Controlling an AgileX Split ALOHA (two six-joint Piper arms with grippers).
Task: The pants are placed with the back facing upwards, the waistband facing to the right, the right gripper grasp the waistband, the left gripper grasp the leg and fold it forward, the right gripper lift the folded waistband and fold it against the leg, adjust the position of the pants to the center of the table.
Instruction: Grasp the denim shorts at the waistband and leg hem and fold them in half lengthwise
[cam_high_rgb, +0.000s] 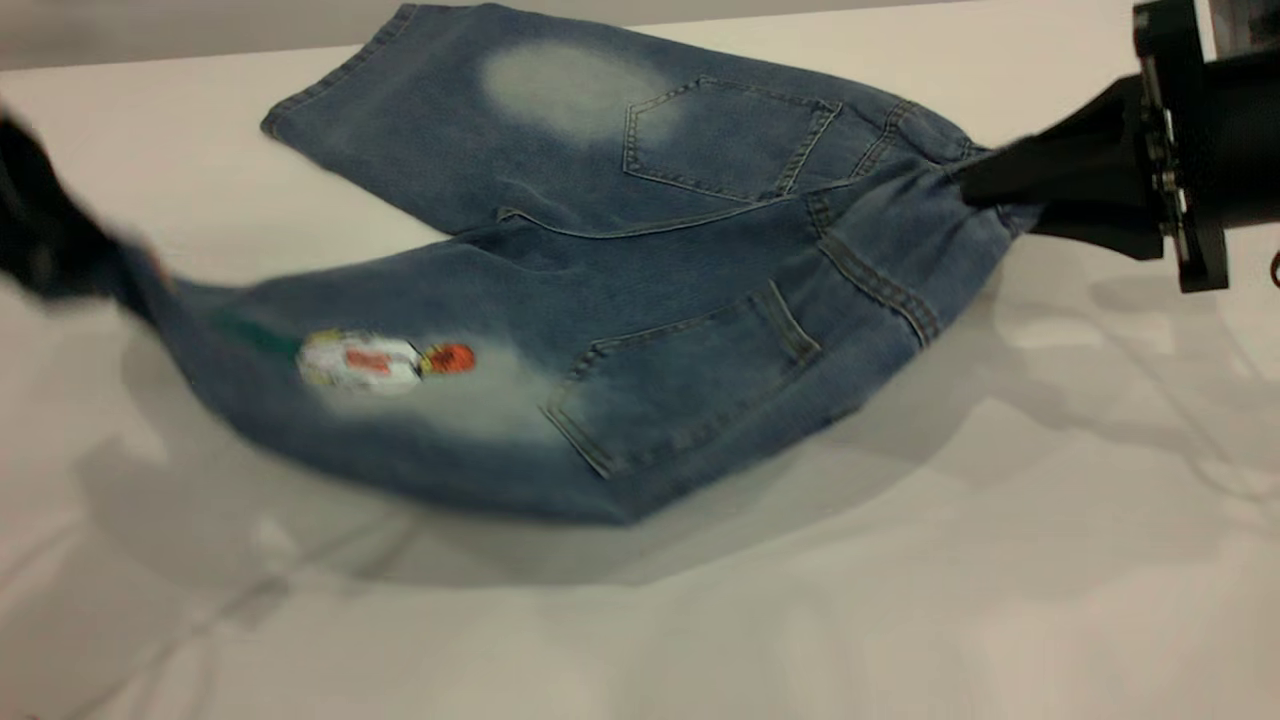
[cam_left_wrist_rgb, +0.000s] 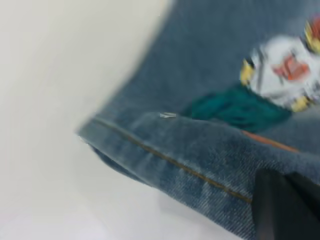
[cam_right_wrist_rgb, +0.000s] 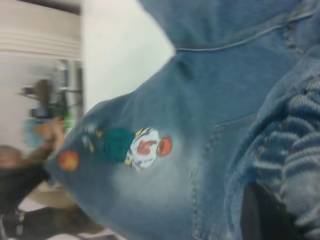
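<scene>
With the right claw (cam_high_rgb: 985, 180) pinching the waistband (cam_high_rgb: 930, 165) near the counter's (cam_high_rgb: 1000, 560) right edge and the left claw (cam_high_rgb: 60, 255) pinching the printed leg (cam_high_rgb: 330, 370) at its left edge, the half-raised pants (cam_high_rgb: 640, 300) could slip free if either shallow grip gives.
</scene>
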